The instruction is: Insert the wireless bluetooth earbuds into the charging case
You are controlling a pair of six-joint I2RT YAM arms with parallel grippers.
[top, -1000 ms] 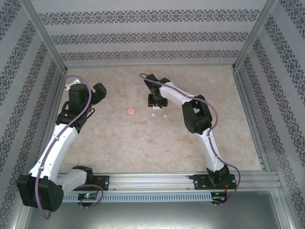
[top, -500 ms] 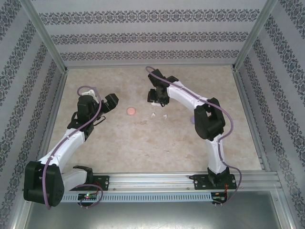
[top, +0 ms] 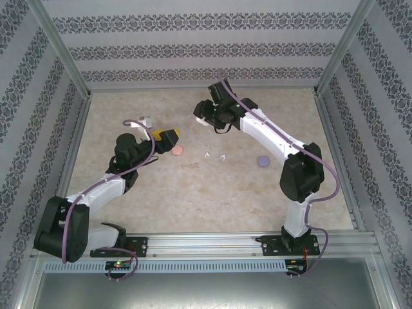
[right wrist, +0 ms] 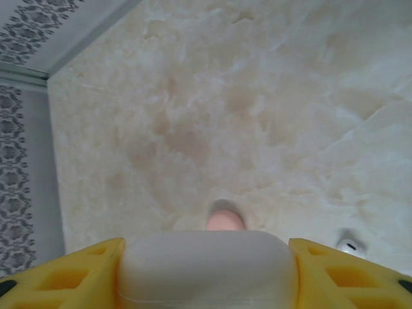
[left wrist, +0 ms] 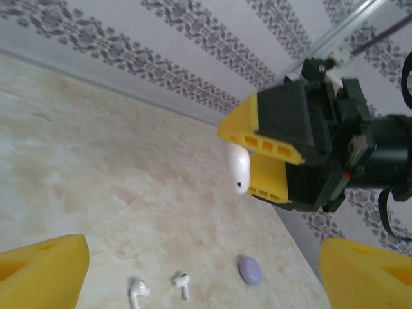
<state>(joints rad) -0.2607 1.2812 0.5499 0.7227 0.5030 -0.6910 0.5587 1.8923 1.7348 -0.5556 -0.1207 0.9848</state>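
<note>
The white charging case is held up off the table, pinched end to end between the yellow fingers of the right gripper. The case looks closed in the left wrist view, though that cannot be settled. The left gripper is spread wide with nothing between its fingers, well above the table and, seen from above, just beside the pink case.

Two white earbuds are seen loose on the table, close together and between the two arms. A purple case lies well apart from them, toward the right arm.

The earbuds lie to the right of the left gripper, just past the pink case, and on the near side of the raised white case. Both grippers are about equally near, but only the left one is free. In the left wrist view the stems seem to run roughly toward the camera, though they are too small for certainty. A sideways reach by the left gripper, toward the raised white case, is judged the likely next move.
</note>
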